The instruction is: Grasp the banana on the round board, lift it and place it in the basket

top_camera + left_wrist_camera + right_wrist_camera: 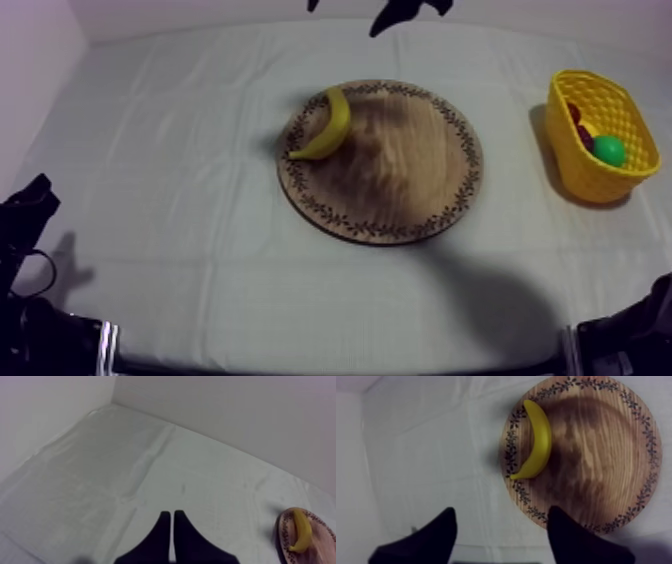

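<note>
A yellow banana (330, 125) lies on the left rim of the round wooden board (400, 170) in the middle of the table. My right gripper (503, 512) hangs open high over the board's edge near the banana (538, 438), holding nothing; the board (601, 461) lies below it. From above, the right gripper (400, 12) appears as a black shape at the far edge. My left gripper (172, 515) is shut on nothing, low at the table's left (30, 205), far from the banana (301, 530) and board (327, 538).
The yellow basket (590, 180) stands at the right side of the table, holding a green fruit (607, 150) and something dark red (582, 130). Bare cloth lies between board and basket. A wall runs behind the table's far edge.
</note>
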Controlling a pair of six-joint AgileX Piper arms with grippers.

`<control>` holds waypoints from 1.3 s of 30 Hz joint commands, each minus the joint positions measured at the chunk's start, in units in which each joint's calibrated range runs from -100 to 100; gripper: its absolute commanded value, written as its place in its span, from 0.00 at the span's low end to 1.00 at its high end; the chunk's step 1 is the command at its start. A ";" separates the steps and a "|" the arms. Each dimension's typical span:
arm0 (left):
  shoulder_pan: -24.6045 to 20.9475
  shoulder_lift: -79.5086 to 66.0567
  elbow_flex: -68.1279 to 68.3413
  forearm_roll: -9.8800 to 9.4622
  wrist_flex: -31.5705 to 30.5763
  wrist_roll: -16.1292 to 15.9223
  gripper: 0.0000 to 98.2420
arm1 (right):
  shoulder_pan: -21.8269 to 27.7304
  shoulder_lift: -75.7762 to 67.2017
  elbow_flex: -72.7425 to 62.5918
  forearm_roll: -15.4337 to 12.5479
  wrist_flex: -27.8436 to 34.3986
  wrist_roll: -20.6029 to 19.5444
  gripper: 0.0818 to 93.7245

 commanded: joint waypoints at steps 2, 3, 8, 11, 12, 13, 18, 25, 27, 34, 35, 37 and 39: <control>-0.02 0.02 0.03 -0.01 -0.01 0.01 0.00 | 0.24 -0.03 0.66 0.02 -0.29 -0.23 0.73; -0.02 0.02 0.03 -0.01 -0.01 0.01 0.00 | 0.32 -0.01 0.93 0.03 -0.37 -0.25 0.74; -0.02 0.02 0.03 -0.01 -0.01 0.00 0.00 | 0.71 1.05 2.85 -0.60 -0.88 -0.09 0.76; -0.02 0.02 0.03 -0.01 -0.01 0.00 0.00 | 0.90 2.53 4.76 -0.99 -1.78 0.20 0.77; -0.02 0.02 0.03 -0.01 -0.01 0.00 0.00 | 0.97 3.13 5.67 -1.07 -2.36 0.34 0.78; -0.02 0.02 0.03 -0.01 -0.01 0.00 0.00 | 1.04 3.80 6.67 -1.18 -3.01 0.50 0.78; -0.02 0.02 0.03 -0.01 -0.01 0.00 0.00 | 1.52 7.71 11.71 -2.39 -6.21 1.13 0.79; -0.02 0.02 0.03 -0.01 -0.01 0.00 0.00 | 1.69 13.27 13.69 -3.57 -9.73 1.14 0.79; -0.02 0.02 0.03 -0.01 -0.01 0.00 0.00 | 1.58 14.94 12.83 -3.78 -10.26 1.10 0.79; -0.02 0.02 0.03 -0.01 -0.01 0.00 0.00 | 1.31 21.32 7.70 -4.76 -11.70 0.86 0.79; -0.02 0.02 0.03 -0.01 -0.01 0.00 0.00 | 1.31 22.24 6.83 -4.85 -11.89 0.83 0.79; -0.02 0.02 0.03 -0.01 -0.01 0.00 0.00 | 1.30 24.07 5.01 -4.96 -12.16 0.75 0.78; -0.02 0.02 0.03 -0.01 -0.01 0.00 0.00 | 1.29 25.83 3.12 -4.99 -12.29 0.67 0.78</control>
